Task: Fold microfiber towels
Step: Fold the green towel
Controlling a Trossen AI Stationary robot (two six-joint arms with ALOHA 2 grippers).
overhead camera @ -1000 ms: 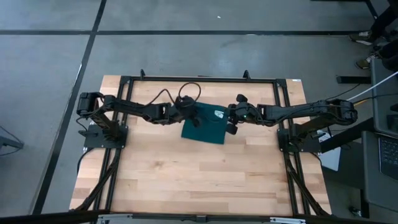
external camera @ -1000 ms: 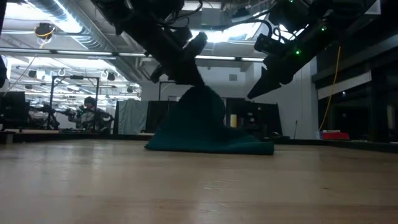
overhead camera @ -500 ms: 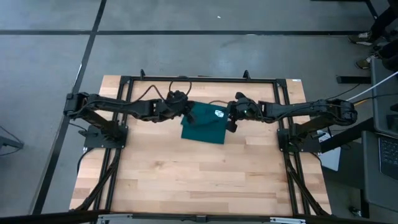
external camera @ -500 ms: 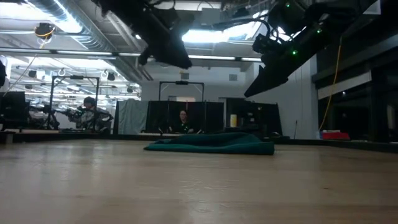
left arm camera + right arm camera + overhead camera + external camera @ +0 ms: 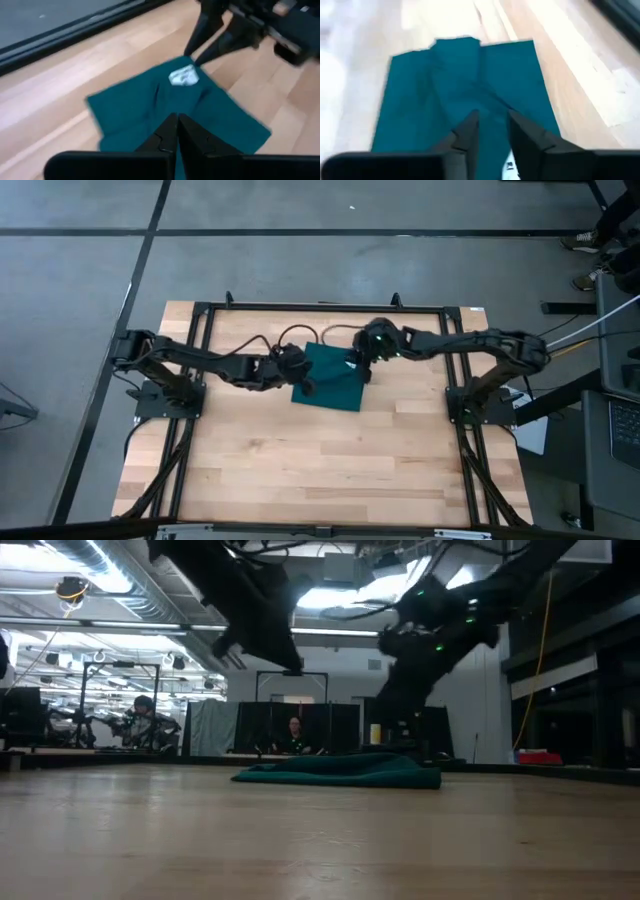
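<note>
Teal towel (image 5: 331, 378) flat on wood table (image 5: 300, 470); L gripper (image 5: 176, 131) pressed together, R gripper (image 5: 492, 125) spread, both above towel.

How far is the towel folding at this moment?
Done: the teal towel lies flat on the table as a compact folded piece, white label showing. In hand: nothing; the left claw is shut and empty above it, the right claw hovers open. Left: perhaps smoothing the wrinkles; whether another fold is needed I cannot tell.
</note>
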